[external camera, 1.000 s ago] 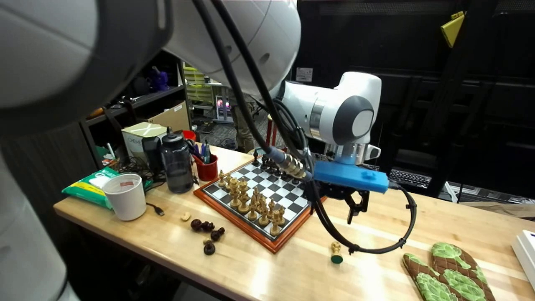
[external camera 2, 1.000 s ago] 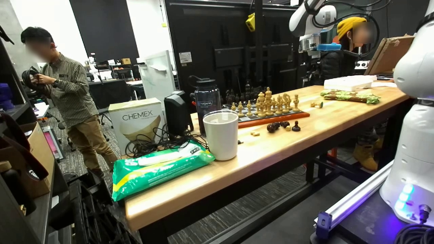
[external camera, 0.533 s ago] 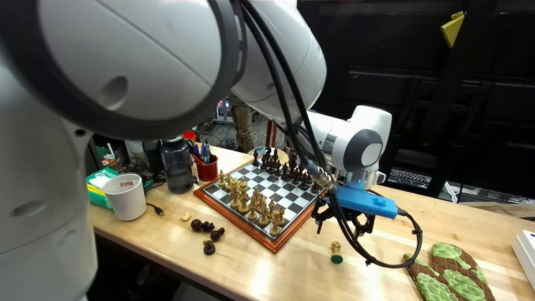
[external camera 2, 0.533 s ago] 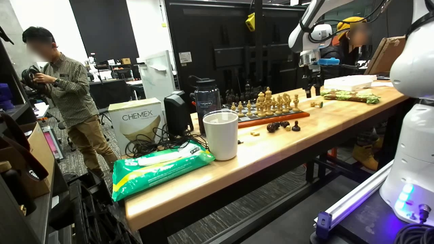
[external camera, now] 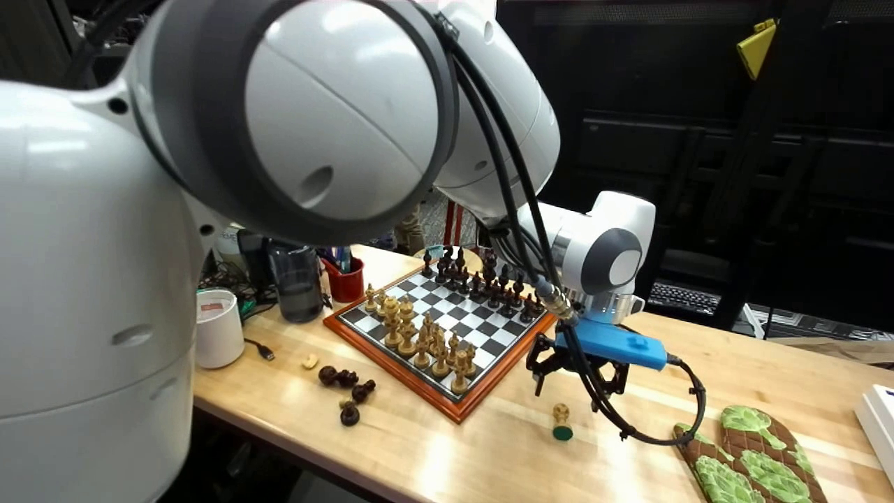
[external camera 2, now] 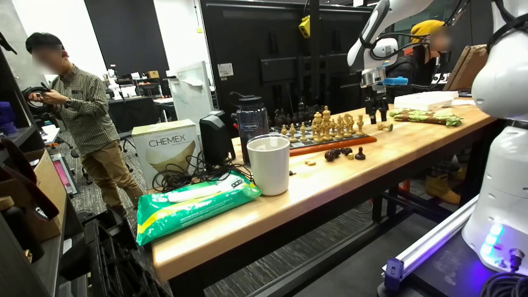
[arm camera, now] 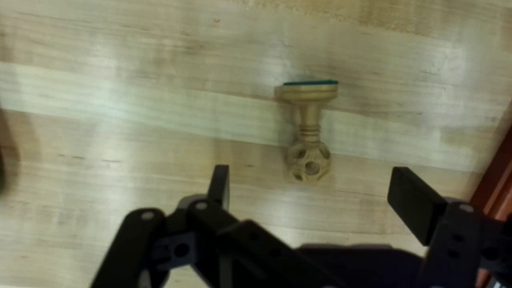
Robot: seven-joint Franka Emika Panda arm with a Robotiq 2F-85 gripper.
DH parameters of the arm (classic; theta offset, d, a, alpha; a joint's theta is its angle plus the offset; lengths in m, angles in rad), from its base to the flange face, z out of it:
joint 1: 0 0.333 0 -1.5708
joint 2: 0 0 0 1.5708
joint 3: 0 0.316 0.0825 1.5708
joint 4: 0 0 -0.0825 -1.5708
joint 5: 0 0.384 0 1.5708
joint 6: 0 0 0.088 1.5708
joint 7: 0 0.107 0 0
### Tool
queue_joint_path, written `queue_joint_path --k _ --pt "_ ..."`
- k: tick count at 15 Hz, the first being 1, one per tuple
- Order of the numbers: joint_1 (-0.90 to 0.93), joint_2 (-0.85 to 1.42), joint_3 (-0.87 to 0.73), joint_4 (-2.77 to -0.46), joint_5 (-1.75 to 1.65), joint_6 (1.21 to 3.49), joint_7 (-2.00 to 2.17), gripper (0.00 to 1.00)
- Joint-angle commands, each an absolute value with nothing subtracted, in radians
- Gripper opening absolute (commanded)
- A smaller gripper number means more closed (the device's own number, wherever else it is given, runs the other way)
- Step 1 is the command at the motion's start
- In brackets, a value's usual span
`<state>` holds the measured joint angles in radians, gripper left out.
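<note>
The hand is gaping wide and holding nothing, hovering above the table with its fingers standing to either side of a pale wooden chess piece in the wrist view. That piece is lying on its side near the chessboard, its green base facing away from the hand and its round, pitted head pointing in toward the gap between the fingers; nothing is gripping it. Well off on one side, several dark chessmen are resting loose on the table, and on the other a leaf-patterned mitt is lying.

By my judgement, the work is sitting between approach and grasp, with no contact yet made. The next move is calling for a descent, probably with a small shift toward the green base, so that the fingers are bracketing the slim stem before closing. The head is offering a poorer hold (being rounded, it could be slipping out under an uneven squeeze). One finger is also hanging nearer the chessboard's raised edge, so that side is probably needing care on the way down.
</note>
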<state>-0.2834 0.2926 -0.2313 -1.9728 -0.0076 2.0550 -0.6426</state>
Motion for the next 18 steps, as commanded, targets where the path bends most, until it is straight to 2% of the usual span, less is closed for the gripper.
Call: queue_joint_path --k 1,18 --pt "-0.314 0.314 -0.208 -1.943 0.001 2.027 -0.660 1.00" --pt "-0.281 0.398 -0.184 -1.821 -0.164 1.796 -0.484 1.00"
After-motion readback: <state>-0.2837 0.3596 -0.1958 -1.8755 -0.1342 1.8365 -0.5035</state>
